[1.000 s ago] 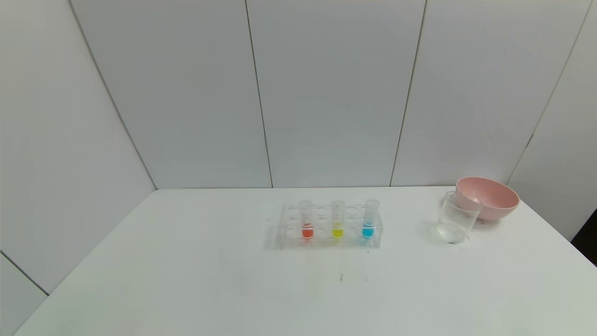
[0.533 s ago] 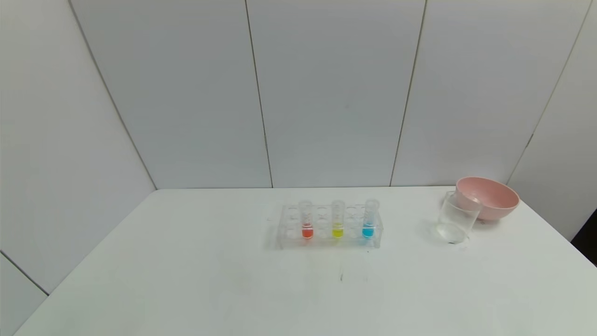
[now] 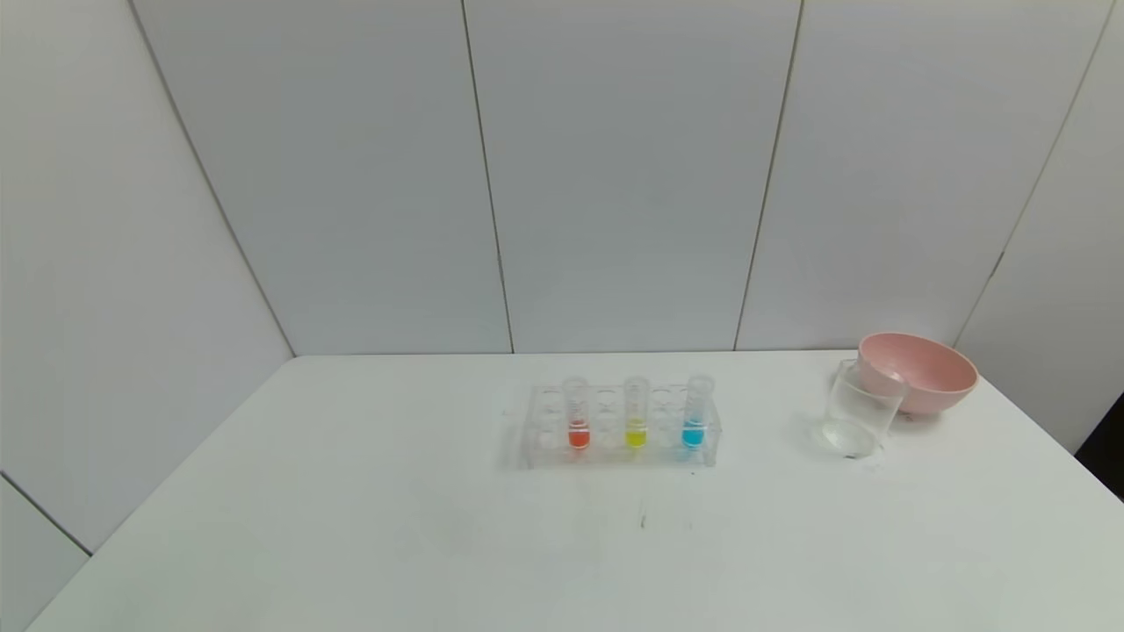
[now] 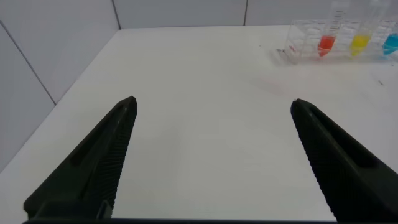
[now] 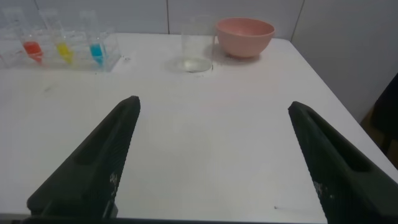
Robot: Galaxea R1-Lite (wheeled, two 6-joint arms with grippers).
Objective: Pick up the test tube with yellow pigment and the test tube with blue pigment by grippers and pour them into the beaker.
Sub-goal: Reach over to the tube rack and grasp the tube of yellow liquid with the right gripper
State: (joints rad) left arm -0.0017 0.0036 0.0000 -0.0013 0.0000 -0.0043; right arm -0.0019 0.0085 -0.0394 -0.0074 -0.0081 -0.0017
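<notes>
Nothing had shifted since the earlier frames, as you saw. The test tube with yellow pigment (image 3: 636,414) and the test tube with blue pigment (image 3: 695,412) stood upright in the clear rack (image 3: 619,427) mid-table toward the far edge. The beaker (image 3: 859,409) touched the pink bowl (image 3: 918,371) near the far right corner. Your left gripper (image 4: 211,109) and right gripper (image 5: 214,109) hung spread wide, empty, above the table's near edge.

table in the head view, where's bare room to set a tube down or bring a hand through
The table is bare in front of the rack, across its whole left side, and between the rack and the beaker. It is crowded only at the far right, where the beaker stands right against the pink bowl. Both grippers, left and right, have open fingers.
</notes>
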